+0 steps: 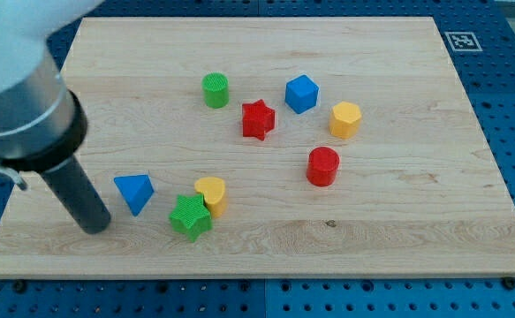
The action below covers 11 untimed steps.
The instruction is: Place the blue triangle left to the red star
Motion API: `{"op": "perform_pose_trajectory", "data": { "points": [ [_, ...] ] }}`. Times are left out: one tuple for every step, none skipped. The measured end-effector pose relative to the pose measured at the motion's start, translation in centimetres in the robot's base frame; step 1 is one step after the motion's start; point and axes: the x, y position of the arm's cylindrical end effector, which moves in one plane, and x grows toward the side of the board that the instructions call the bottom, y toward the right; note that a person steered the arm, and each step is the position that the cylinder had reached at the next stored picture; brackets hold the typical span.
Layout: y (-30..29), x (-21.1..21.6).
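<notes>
1. The tool, a bare rod with no jaws, rests its tip (96,227) just left of the blue triangle (134,192) on the bench (398,221).
2. The red star (258,119) sits well up-right.
3. The triangle looks light and rigid, and likely to pivot; pushing its lower-left face seems best.

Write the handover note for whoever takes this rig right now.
My tip: on the board near the view's bottom left, just to the view's left of the blue triangle, close to it; contact cannot be told.
Red star: upper middle, between the green cylinder and the blue cube.
Done: nothing visible; the triangle sits far down and left of the star, beside the green star and yellow heart.
Left: push the triangle up and right to just left of the red star, below the green cylinder.
</notes>
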Motion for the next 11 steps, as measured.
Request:
{"op": "perform_pose_trajectory", "data": {
  "points": [
    [2.6, -1.9],
    [6.4, -3.3],
    [9.2, -4.5],
    [9.8, -5.2],
    [9.6, -5.3],
    [9.6, -3.9],
    [10.9, -3.3],
    [12.8, -3.3],
    [14.0, -3.4],
    [14.2, -4.5],
    [14.6, -6.3]
  ]
}}
